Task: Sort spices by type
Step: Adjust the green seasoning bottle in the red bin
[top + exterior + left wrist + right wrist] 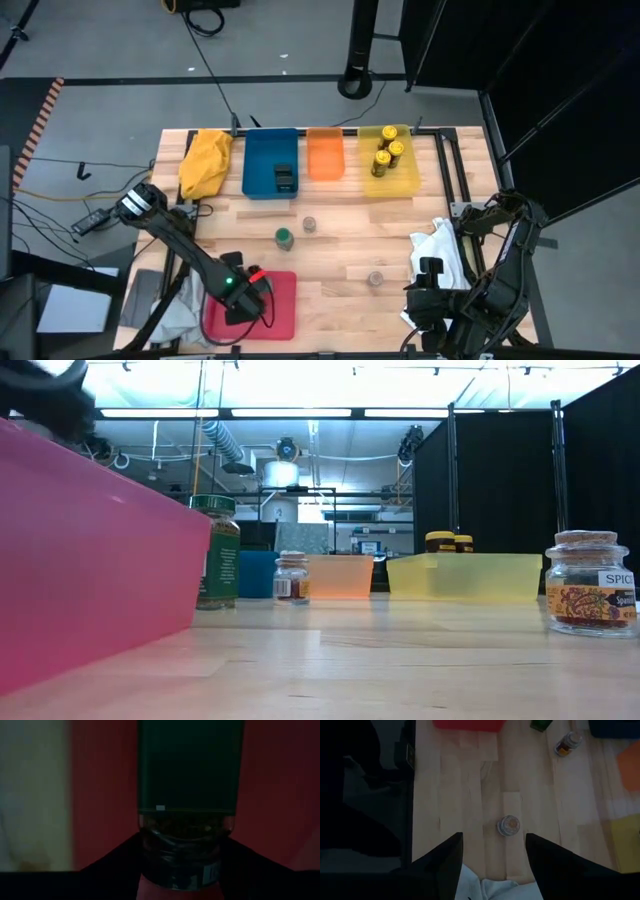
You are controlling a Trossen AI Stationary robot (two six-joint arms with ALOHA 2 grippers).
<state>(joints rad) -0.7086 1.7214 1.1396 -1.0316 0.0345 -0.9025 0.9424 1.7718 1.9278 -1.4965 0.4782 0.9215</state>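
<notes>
My left gripper [240, 296] is over the red tray [282, 320] at the table's near edge, shut on a green-lidded jar [189, 770]. My right gripper [430, 272] is open and empty at the near right, over a white cloth [440, 245]. A second green-lidded jar [284, 237] and a small grey-topped jar [310, 224] stand on the table's middle. Another small jar [376, 279] stands in front of my right gripper [494, 840]. Black boxes [285, 178] lie in the blue tray [255, 160]. Yellow-lidded jars [388, 155] stand in the yellow tray [410, 182]. My left gripper pinches the jar's neck end [182, 832] just past the green label, one finger [120, 862] on each side. The fingers lie across the jar, and the lid points towards the wrist. The red tray lies behind the jar; whether the jar rests on it, I cannot tell.
An orange tray [324, 153] sits between the blue and yellow trays at the far edge. A yellow cloth [205, 160] lies at the far left. In the low view the red tray's wall [90, 560] fills the left; bare wood lies between the standing jars.
</notes>
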